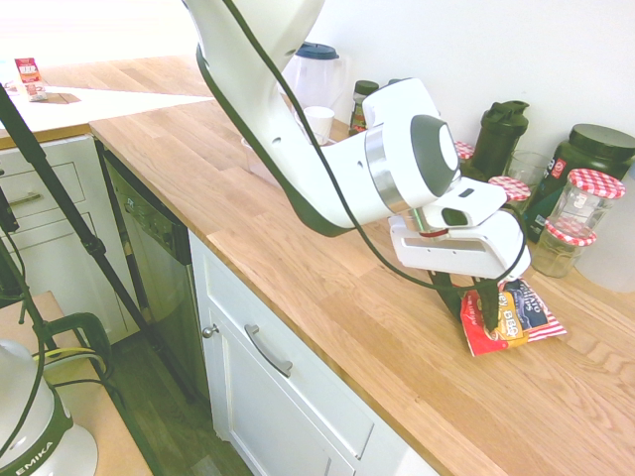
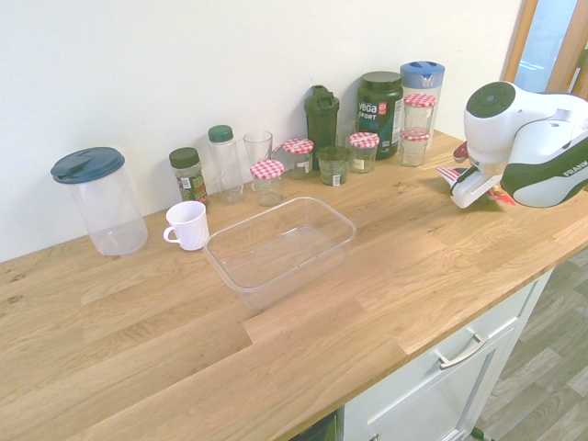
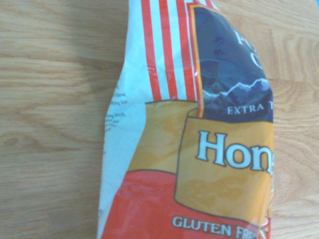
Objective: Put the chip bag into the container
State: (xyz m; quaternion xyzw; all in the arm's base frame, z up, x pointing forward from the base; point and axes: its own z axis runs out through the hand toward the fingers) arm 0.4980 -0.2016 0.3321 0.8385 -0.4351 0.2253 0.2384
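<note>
First exterior view: the tool [image 1: 486, 309] stood on the bag [image 1: 516, 319] on the desk [image 1: 327, 288]; finger state indeterminate, grasp step. Second exterior view: the container [image 2: 280, 244] sat well apart; next, lift and carry. Wrist view: bag print filled the middle of the frame.

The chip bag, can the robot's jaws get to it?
Probably yes. The gripper is already down at the chip bag, which lies flat on the counter with nothing on top of it; whether the jaws have closed isn't clear.
</note>
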